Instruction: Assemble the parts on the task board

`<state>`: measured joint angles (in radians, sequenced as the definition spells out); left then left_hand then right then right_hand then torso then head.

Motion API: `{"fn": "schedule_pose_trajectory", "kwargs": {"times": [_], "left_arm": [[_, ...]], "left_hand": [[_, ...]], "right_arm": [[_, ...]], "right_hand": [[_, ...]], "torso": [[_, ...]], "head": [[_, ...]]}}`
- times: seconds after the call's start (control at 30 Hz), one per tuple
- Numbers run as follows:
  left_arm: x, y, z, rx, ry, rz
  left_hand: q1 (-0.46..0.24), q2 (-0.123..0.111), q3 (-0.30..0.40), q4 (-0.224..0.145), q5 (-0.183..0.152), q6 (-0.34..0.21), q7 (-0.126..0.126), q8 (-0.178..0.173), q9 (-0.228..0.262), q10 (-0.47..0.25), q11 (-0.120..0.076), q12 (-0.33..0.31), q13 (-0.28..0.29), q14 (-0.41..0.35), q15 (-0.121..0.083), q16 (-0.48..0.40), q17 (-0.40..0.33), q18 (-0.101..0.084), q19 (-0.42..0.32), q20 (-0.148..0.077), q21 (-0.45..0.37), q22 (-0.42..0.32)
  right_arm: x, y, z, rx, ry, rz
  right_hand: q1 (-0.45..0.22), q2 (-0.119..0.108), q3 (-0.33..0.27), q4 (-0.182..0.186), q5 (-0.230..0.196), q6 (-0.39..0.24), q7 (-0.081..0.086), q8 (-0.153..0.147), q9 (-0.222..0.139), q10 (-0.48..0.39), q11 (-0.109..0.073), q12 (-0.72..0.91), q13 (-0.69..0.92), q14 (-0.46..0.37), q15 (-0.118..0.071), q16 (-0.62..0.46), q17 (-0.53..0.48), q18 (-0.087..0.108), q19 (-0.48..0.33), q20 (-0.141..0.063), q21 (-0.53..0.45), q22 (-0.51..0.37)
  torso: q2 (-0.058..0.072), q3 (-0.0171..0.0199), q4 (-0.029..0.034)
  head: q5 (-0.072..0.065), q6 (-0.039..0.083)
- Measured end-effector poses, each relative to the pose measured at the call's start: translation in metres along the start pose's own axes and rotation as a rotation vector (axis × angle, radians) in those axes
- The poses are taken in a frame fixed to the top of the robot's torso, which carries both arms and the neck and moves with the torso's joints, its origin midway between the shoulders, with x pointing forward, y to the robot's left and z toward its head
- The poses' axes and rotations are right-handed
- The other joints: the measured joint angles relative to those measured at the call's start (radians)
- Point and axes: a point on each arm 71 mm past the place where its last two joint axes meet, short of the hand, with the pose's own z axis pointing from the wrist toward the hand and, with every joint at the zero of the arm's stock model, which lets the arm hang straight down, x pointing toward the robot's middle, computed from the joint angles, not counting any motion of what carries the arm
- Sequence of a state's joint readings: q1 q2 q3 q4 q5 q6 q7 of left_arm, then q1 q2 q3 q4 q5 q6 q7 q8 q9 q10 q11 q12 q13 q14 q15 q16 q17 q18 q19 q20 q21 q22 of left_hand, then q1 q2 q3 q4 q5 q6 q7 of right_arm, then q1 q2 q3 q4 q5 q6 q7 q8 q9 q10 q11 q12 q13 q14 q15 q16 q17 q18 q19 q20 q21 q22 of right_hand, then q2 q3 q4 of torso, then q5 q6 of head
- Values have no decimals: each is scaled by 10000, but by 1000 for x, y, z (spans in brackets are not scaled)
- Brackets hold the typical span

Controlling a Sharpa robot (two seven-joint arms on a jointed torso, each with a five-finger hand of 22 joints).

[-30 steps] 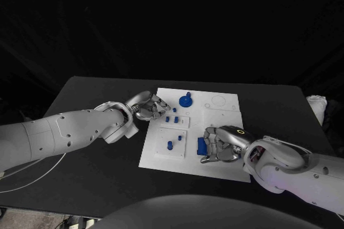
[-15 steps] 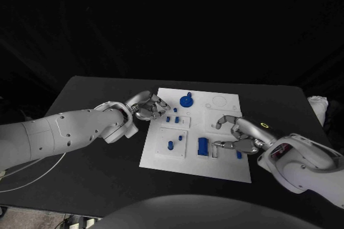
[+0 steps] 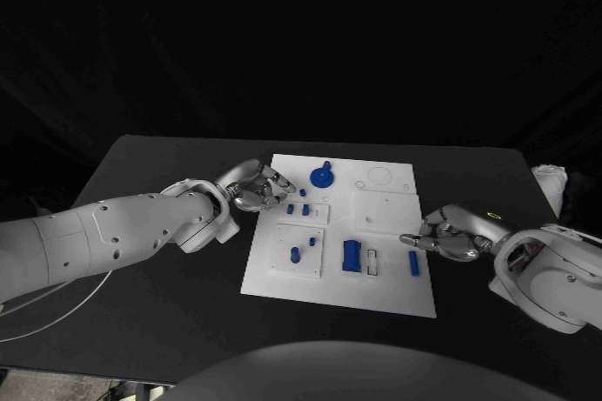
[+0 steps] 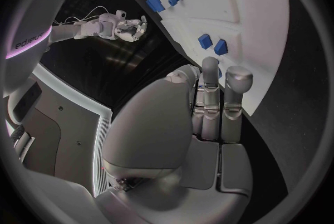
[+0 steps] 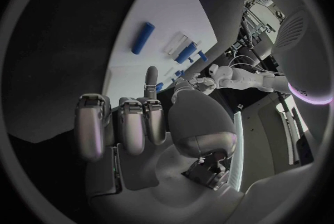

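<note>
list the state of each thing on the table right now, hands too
left hand: fingers curled in, holding nothing, at the task board's left edge
right hand: fingers curled, holding nothing, at the board's right edge
task board: flat on the table
blue block: lying on the board
blue bar: lying on the board, free of the right hand
blue knob piece: on the board's far end

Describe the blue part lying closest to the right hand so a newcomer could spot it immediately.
Start at the white task board in the middle of the black table. Near its right edge, just beside the right hand, lies a slim blue bar. It is narrower than the wide blue block further left, with a white slot between them.
</note>
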<state>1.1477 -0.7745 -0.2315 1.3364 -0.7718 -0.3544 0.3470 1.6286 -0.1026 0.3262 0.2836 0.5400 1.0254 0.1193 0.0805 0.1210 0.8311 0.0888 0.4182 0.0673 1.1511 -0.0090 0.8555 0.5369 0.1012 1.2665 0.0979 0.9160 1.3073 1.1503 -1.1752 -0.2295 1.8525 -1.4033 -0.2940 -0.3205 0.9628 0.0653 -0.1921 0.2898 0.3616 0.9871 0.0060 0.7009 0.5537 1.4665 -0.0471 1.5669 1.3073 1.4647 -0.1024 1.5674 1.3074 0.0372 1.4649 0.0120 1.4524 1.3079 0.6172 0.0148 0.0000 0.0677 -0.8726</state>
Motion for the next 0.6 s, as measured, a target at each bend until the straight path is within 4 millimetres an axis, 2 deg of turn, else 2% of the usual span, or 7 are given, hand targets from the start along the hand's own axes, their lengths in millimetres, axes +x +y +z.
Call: {"fn": "schedule_pose_trajectory", "kwargs": {"times": [0.2, 0.37, 0.43, 0.6], "left_arm": [[0, 0, 0, 2, 0, -10], [1, 0, 0, 7, 5, -16], [1, -1, 0, 8, 8, -18], [1, 0, 1, -4, 3, -16]], "left_hand": [[0, 0, 27, -27, 0, 0, 0, 41, 11, 71, 2, 40, 0, 0, 0, 0, 0, 0, 0, 0, 0, 0], [0, 0, 27, -27, 0, 0, 0, 41, 10, 70, 2, 39, 0, 0, 0, 0, 0, 0, 0, 0, 0, 0], [0, 0, 27, -27, 0, 0, 0, 41, 10, 70, 2, 39, 0, 0, 0, 0, 0, 0, 0, 0, 0, 0], [0, 0, 27, -27, 0, 0, 0, 41, 10, 70, 2, 40, 0, 0, 0, 0, 0, 0, 0, 0, 0, 0]], "right_arm": [[1, 0, 5, 1436, 1265, -423], [-4, 4, 9, 1978, 1785, -691], [-7, 5, 10, 2117, 1892, -768], [-14, 7, 14, 2365, 2129, -960]], "right_hand": [[54, -69, -37, -13, 161, 7, -8, -255, 140, 3, -67, 0, 0, 0, -71, 0, -1, 0, 3, -75, -24, 0], [131, -15, -37, -13, 161, 8, -8, -279, 164, 3, -67, 0, 0, 0, -71, 0, -1, 0, 4, -75, -64, -1], [130, -15, -37, -13, 161, 73, -68, -316, 200, 3, -67, 0, 6, 0, -71, 0, -1, -1, 3, -75, -111, -1], [182, 37, -63, -40, -58, 384, -168, -241, 595, 20, -156, 0, 8, 1, -142, 0, -1, 0, -1, -142, -180, -2]], "torso": [[9, 5, 10], [6, -1, 17], [3, -1, 20], [-9, -6, 16]], "head": [[-56, -1], [-74, -1], [-74, -1], [-62, -1]]}}
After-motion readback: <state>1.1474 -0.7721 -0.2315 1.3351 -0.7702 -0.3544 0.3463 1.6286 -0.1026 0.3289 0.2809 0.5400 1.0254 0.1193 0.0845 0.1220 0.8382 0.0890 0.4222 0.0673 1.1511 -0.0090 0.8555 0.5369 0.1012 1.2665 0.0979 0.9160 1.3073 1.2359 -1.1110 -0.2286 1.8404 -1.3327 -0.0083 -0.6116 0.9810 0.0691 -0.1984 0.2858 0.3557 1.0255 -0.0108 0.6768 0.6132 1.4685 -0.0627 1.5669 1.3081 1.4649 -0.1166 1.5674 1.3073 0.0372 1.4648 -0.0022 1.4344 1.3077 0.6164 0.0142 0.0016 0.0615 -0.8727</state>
